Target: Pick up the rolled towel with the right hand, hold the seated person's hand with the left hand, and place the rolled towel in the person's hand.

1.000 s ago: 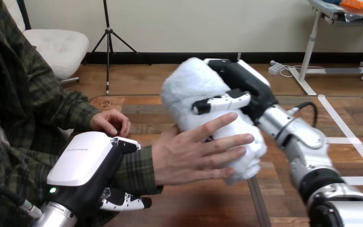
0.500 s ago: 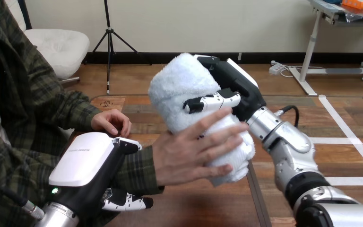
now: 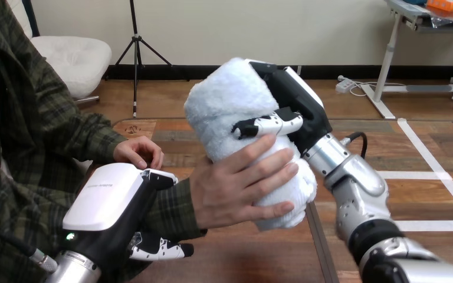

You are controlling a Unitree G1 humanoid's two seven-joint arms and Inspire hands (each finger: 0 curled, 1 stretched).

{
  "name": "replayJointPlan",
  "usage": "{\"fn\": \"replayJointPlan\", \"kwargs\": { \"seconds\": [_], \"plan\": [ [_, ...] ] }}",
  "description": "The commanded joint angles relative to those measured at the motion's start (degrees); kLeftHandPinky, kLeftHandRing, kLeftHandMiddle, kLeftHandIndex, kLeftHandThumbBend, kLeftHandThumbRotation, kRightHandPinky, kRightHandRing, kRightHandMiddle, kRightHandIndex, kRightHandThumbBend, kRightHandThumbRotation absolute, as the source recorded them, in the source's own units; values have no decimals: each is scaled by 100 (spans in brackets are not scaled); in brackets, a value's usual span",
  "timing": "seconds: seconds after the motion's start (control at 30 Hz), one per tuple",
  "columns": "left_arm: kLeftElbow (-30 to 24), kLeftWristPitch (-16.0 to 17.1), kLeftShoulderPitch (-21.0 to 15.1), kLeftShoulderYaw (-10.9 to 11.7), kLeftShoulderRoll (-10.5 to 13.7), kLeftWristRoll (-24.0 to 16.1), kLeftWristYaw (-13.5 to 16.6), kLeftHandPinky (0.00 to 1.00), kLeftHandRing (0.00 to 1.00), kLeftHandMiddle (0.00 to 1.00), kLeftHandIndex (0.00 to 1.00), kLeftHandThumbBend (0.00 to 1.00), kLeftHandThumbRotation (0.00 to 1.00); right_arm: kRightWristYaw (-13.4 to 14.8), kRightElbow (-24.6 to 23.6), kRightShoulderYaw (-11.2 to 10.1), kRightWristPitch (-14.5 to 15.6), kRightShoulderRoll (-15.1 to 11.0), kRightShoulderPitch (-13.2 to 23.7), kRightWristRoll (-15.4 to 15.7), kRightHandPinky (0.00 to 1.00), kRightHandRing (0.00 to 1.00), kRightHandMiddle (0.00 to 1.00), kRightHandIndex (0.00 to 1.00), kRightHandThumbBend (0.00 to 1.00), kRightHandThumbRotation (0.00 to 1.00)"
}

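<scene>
The rolled towel (image 3: 221, 109) is held up above the table (image 3: 259, 253), near the middle of the scene. It stands nearly upright, with its top leaning a little to the left. It is white and fluffy.

The right hand (image 3: 298, 106) grips the towel's upper half from the right side. Its palm lies against the roll and one black-and-white finger (image 3: 268, 125) is curled across the near face, so this hand is closed round the towel. Its silver forearm (image 3: 354, 183) runs down toward the near right.

The person's hand (image 3: 230, 191) reaches in from the left and is on the towel's lower half, just below the robot's finger. Its fingers are bent round the near side of the roll and its fingertips press into the pile. Both the robot's hand and the person's hand are therefore on the towel.

The left hand (image 3: 106, 203) is at the near left, close to the person's sleeved forearm. Its white back is on top and its lower finger is stretched out on the near side of the sleeve.

Farther left, the person's other hand (image 3: 138, 152) rests with its fingers loosely bent, well apart from the towel.
</scene>
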State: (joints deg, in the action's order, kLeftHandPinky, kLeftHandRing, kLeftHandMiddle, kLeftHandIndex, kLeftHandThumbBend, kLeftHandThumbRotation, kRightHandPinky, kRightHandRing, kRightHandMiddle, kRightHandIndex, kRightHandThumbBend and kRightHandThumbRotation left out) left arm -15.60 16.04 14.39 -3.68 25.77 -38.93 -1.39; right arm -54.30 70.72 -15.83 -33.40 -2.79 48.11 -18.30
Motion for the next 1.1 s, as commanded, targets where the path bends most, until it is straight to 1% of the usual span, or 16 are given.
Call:
{"fn": "replayJointPlan", "kwargs": {
  "seconds": [0.0, 0.17, 0.47, 0.83, 1.07],
  "plan": [
    [-198, 31, -304, -263, -146, -4, -70, 30, 31, 36, 38, 94, 0, -251, -396, -112, -176, 289, -14, -236, 5, 10, 17, 19, 74, 0],
    [-209, 10, -336, -276, -185, 1, -84, 30, 32, 36, 37, 94, 0, -422, -546, -133, -97, 399, -116, -405, 5, 10, 17, 19, 74, 0],
    [-203, -16, -394, -284, -242, 5, -126, 30, 32, 36, 37, 94, 0, -580, -790, -117, 16, 510, -271, -586, 4, 11, 17, 19, 71, 0],
    [-153, 10, -429, -292, -268, -20, -112, 29, 31, 36, 37, 93, 0, -558, -916, -61, -85, 516, -390, -560, 5, 11, 17, 20, 69, 0],
    [-147, -29, -443, -302, -299, 5, -145, 28, 30, 36, 37, 92, 0, -564, -923, -32, -114, 498, -423, -528, 5, 11, 18, 21, 69, 0]
  ]
}}
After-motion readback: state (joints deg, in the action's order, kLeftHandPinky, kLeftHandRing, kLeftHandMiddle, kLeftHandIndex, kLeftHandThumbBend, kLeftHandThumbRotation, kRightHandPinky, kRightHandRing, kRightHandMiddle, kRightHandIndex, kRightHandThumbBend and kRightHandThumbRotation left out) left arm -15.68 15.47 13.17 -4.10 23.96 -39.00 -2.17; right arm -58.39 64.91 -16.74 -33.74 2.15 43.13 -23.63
